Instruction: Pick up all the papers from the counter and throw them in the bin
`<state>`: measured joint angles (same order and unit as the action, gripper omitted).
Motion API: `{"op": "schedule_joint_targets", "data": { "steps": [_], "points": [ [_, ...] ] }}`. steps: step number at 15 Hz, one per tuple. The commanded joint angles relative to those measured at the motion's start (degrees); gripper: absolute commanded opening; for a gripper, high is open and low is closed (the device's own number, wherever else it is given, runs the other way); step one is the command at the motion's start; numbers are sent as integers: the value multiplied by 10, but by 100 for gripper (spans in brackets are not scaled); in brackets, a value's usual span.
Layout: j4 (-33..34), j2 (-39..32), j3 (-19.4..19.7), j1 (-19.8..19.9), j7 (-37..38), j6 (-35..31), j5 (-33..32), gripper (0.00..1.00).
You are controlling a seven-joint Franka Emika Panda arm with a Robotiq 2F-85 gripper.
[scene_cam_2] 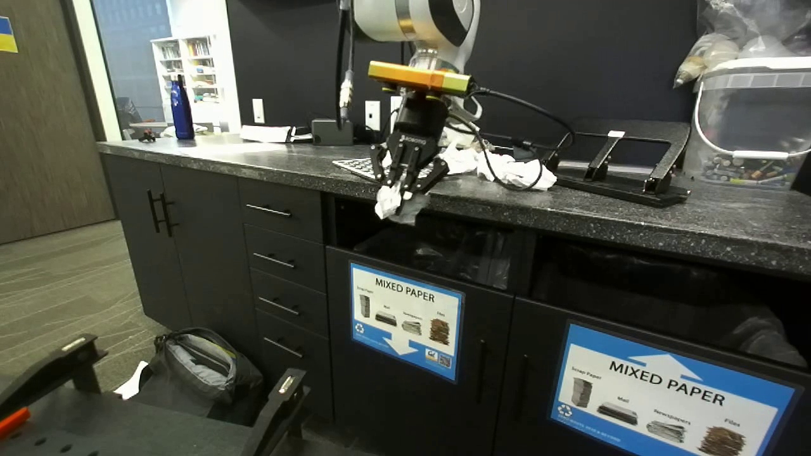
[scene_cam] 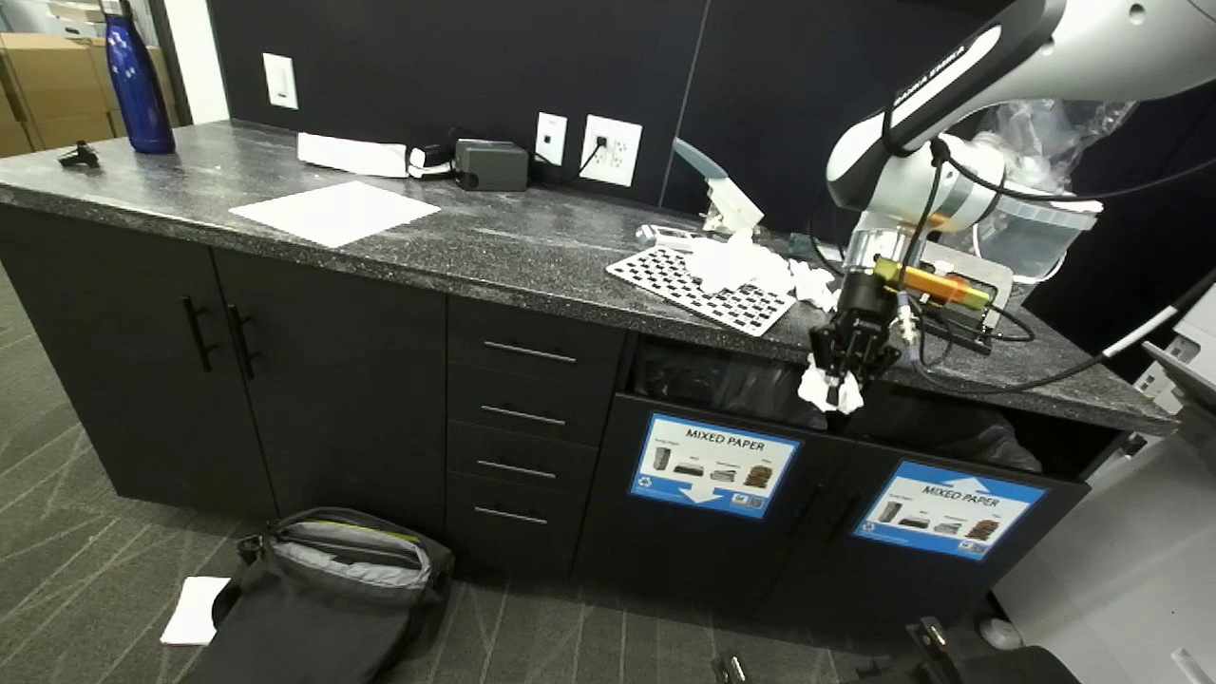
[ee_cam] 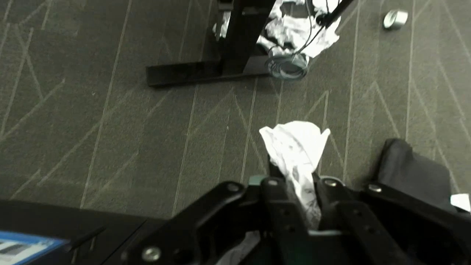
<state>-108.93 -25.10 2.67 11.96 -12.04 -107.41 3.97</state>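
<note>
Nearer bin (scene_cam_2: pixel 412 402): in an exterior view, we see its top gap just below the claw (scene_cam_2: pixel 400 189), opening at 5 o'clock from it.
Counter (scene_cam_2: pixel 716 209): we have the claw out past its front edge.
Carpet (ee_cam: pixel 165 110): in the wrist view, open ground at 10 o'clock from the claw, with a black post foot (ee_cam: pixel 206 71) farther off at 11.
Crumpled papers (scene_cam: pixel 736 266): in an exterior view, we find them on the counter at 11 o'clock from the claw, partly over a checkered sheet (scene_cam: pixel 670 280).
Laptop stand (scene_cam_2: pixel 624 193): just beside the papers, at 3 o'clock in an exterior view.
Blue bottle (scene_cam_2: pixel 181 111): well apart, at 10 o'clock in both exterior views.
Claw: fingers together, clamped on a paper wad (ee_cam: pixel 298 147), which flares past the tips at 12 o'clock in the wrist view.
</note>
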Motion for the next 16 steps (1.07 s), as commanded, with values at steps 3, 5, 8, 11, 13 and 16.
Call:
{"op": "schedule_joint_targets", "data": {
  "steps": [3, 5, 8, 11, 13, 16],
  "points": [
    [-105, 37, -9, -18, -15, 58, 18, 8],
    [-124, 24, -10, -23, -11, 68, 23, 8],
    [-169, 8, -8, -36, 16, -9, 24, 8],
    [-205, -9, -9, -48, 41, -176, 19, 8],
    [-227, -19, -13, -57, 47, -278, 15, 8],
    [-247, -41, -17, -69, 54, -425, 8, 8]
  ]
}}
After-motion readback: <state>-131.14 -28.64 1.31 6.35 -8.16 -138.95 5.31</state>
